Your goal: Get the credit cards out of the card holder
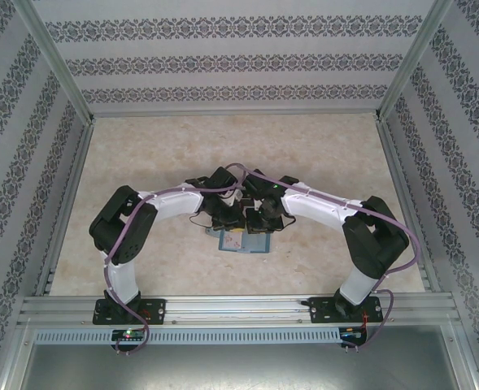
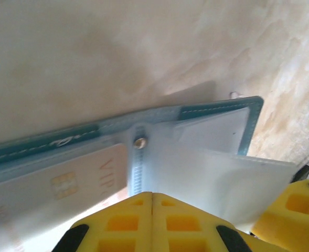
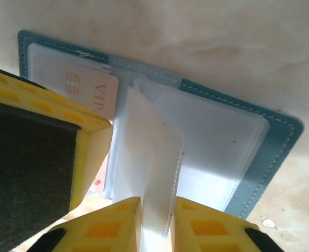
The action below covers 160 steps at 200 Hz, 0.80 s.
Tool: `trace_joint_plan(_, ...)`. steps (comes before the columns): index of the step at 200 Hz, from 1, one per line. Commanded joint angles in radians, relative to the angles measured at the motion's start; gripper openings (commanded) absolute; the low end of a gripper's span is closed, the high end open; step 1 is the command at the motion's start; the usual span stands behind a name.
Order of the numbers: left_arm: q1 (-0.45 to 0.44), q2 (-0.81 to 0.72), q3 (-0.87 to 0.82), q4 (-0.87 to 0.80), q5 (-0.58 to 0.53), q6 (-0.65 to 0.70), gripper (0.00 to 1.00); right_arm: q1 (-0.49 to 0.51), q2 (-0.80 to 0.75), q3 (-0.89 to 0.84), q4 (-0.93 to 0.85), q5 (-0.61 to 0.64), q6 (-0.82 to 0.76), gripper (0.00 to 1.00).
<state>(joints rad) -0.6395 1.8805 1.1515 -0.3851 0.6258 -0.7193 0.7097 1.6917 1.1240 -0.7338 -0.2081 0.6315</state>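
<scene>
Nearest, bolted to the rail (image 1: 239, 307): left arm (image 1: 124, 244) and right arm (image 1: 371, 244), elbows out, wrists turned in and meeting low over mid-table.

Just past the wrists, flat on the table (image 1: 320, 154) and spread open, inside up: the holder (image 3: 272, 152), teal rim with pale stitching, blue-grey lining, clear pockets (image 3: 217, 142) across both halves.

On the left gripper (image 2: 152, 202): yellow fingers pressed tight together, no gap, nothing seen between them. Moving over the holder half carrying the card; touching it or just above it, cannot tell.

On the right gripper (image 3: 158, 205): fingers a narrow gap apart, around, not yet pinching, a clear sleeve (image 3: 149, 147) standing upright from the holder's fold. Close beside the left gripper.

Tucked under a clear pocket, in the holder: one card (image 3: 94, 89), pale, with a gold chip and "VIP" in reddish letters, its near part hidden by the left gripper. More cards in the other pockets: impossible to tell.

At the fold, at the sleeve's far end: a small metal stud (image 2: 139, 142).

Just off one holder corner, on the table: a tiny pale speck (image 3: 268, 222).

Farther back: more of the mottled beige table, then patterned walls (image 1: 239, 65) on three sides.
</scene>
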Motion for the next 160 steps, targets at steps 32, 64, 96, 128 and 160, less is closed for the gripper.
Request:
trace_joint_plan(32, -0.043, 0.079, 0.068, -0.029, 0.034, 0.008, 0.0, -0.029, -0.05, -0.03, -0.03, 0.042, -0.011, 0.26)
trace_joint_plan(64, -0.058, 0.111, 0.102, -0.028, 0.051, 0.008, 0.0, -0.043, -0.088, -0.055, -0.017, 0.041, -0.004, 0.28)
trace_joint_plan(96, -0.059, 0.128, 0.1, -0.037, 0.034, 0.009, 0.0, -0.055, -0.121, -0.076, 0.0, 0.022, 0.008, 0.29)
trace_joint_plan(128, -0.059, 0.14, 0.098, -0.052, 0.022, 0.009, 0.0, -0.07, -0.161, -0.107, 0.038, -0.007, 0.032, 0.28)
trace_joint_plan(160, -0.06, 0.151, 0.1, -0.063, 0.016, 0.01, 0.0, -0.077, -0.188, -0.185, 0.182, -0.101, 0.105, 0.19)
